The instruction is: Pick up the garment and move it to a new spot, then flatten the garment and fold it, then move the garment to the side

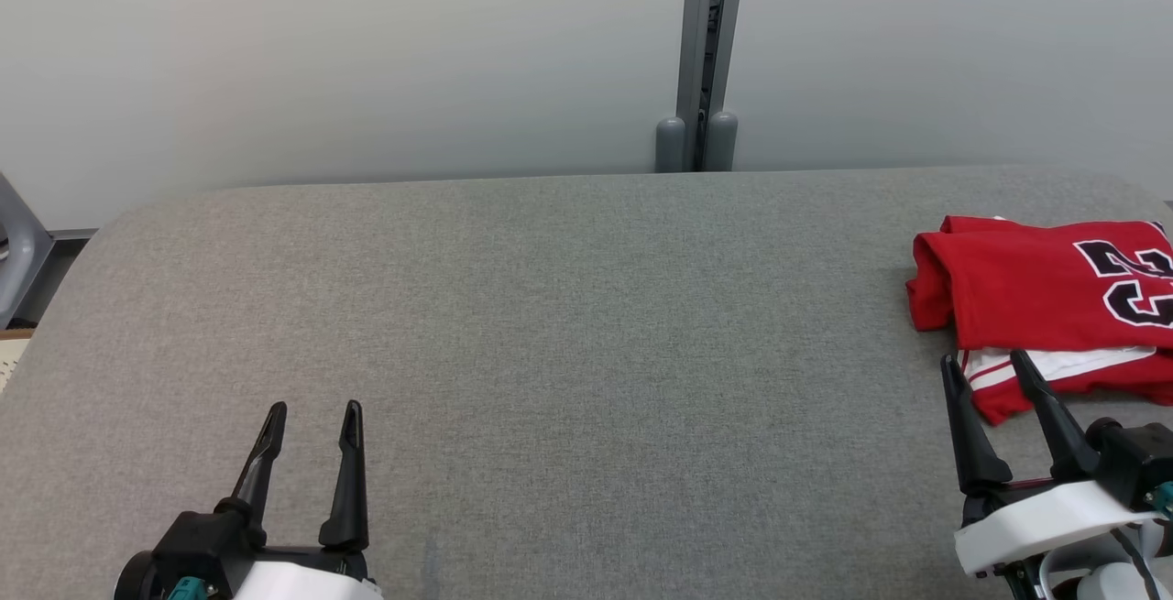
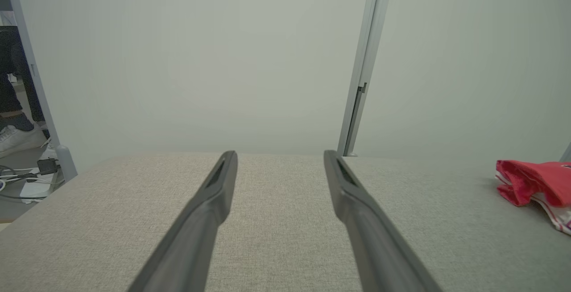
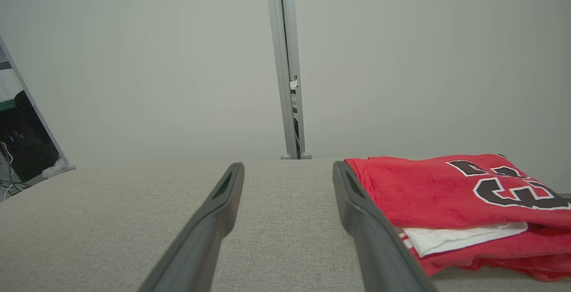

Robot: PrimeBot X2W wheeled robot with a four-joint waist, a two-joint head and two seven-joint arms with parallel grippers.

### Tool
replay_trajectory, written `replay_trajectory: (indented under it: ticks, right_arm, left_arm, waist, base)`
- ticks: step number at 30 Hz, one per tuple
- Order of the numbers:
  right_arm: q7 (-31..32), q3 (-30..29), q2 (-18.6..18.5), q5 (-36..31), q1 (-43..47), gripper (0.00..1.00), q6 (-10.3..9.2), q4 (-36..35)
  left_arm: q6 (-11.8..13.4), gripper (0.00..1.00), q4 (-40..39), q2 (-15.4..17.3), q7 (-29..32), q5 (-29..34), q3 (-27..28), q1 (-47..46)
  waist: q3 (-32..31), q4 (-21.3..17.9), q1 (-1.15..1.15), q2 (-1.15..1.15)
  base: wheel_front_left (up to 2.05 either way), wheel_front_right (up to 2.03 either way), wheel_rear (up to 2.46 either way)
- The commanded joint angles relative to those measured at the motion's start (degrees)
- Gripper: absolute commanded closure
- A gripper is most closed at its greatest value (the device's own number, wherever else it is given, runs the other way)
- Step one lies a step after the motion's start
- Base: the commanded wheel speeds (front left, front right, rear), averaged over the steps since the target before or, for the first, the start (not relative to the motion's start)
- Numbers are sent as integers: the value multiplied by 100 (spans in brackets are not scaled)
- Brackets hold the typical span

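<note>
Your garment (image 1: 1035, 293) lies folded at about 3 o'clock on the tabletop (image 1: 568, 307) in the head view, running off that view's right edge. It is red, with large black numerals outlined in white on its top face. A white layer and a red-and-white striped trim peek out along its 6 o'clock edge. From the right wrist view the garment (image 3: 428, 194) sits at 3 to 4 o'clock, flat and layered. From the left wrist view the garment (image 2: 533, 180) shows as a small red bundle far out at 3 o'clock.

Your right gripper (image 1: 984, 362) is at 5 o'clock in the head view, its two dark fingers spread wide and holding nothing. Their tips only overlap the garment's near edge in the view, held well above the tabletop. In the right wrist view the right gripper (image 3: 288, 166) has one finger running just beside the garment's folded side, the other over bare cloth. That finger does not touch the garment.

Your left gripper (image 1: 314, 409) is at 7 o'clock, well apart from the garment, fingers also spread wide and empty over the grey tabletop. The left wrist view shows the left gripper (image 2: 280, 154) the same way.

Behind the tabletop, at 12 o'clock, a grey post (image 1: 706, 50) stands against the pale wall (image 1: 367, 50). At 9 o'clock in the left wrist view you can see a person's white shoe (image 2: 15, 138) and some cables (image 2: 26, 180) on the floor.
</note>
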Motion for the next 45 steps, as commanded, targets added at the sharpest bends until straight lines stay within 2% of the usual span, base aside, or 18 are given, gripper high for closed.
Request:
replay_trajectory:
  ticks: [1, 8, 9, 12, 45]
  right_arm:
    - [-23, 15, -16, -15, 22, 0, 1, -24]
    - [-24, 63, -17, 32, -22, 0, 1, 17]
    - [2, 71, 8, 17, -4, 100, 0, 12]
    - [19, 120, 93, 12, 125, 100, 0, 158]
    - [844, -435, 378, 2786, 40, 100, 0, 15]
  left_arm:
    - [16, 0, -18, 21, -8, 63, 1, -10]
    - [-17, 0, 45, 21, -8, 11, -39, -18]
    - [-8, 100, 49, 1, 0, -8, -41, 0]
    - [-5, 100, 230, -35, 20, -32, -60, 79]
    - [-164, 100, 394, -14, 847, -3123, 293, -350]
  waist:
    - [6, -5, 0, 0]
    - [38, -34, 0, 0]
    - [39, -35, 0, 0]
    - [40, -37, 0, 0]
    - [66, -58, 0, 0]
  base:
    - [0, 0, 0]
    - [0, 0, 0]
    - [0, 0, 0]
    - [0, 0, 0]
    - [0, 0, 0]
